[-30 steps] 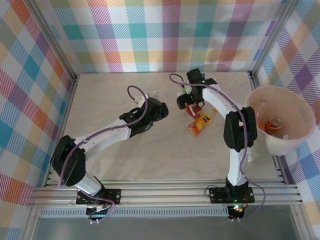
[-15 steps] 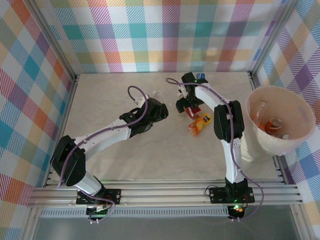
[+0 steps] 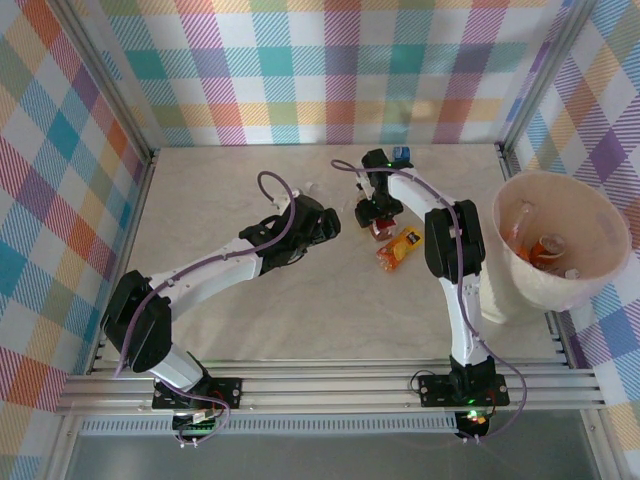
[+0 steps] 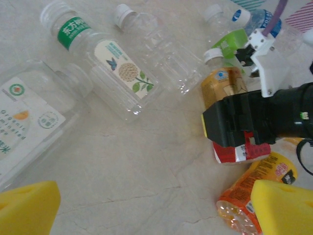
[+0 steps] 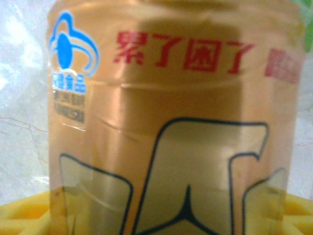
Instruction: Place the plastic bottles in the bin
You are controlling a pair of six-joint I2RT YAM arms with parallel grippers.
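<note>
Table (image 3: 300, 320): pale marbled top, with the arm bases fixed at its near edge.
Bin (image 3: 505, 290): stood at the right side, well apart from the loose bottles; cream outside, pinkish-tan inside.
Bottles in the bin (image 3: 545, 248): several seen lying inside, one red-orange; the count could not be made out.
Orange bottle (image 4: 247, 193): crushed, lain on the table just on the near side of the right gripper, ungripped.
Left gripper (image 4: 156, 210): held above bare table left of the orange bottle. Left pads (image 4: 27, 208) were spread wide with nothing between them.
Right gripper (image 3: 378, 213): set over the amber bottle, pointed downward.
Amber bottle (image 5: 171, 122): blue logo and red characters noted. It was found between the right pads (image 5: 19, 215); whether it was squeezed or merely straddled could not be told.
Green-banded bottle (image 4: 110, 71): clear, uncrushed, lain on its side beyond the left gripper.
Flat clear bottle (image 4: 29, 117): lain just left of it, printed label up.
Crushed clear bottle (image 4: 161, 46): white-capped, found farther back.
Green-labelled bottle (image 4: 231, 43), blue-capped bottle (image 4: 259, 19): lain farthest back, near the amber bottle's cap end.
</note>
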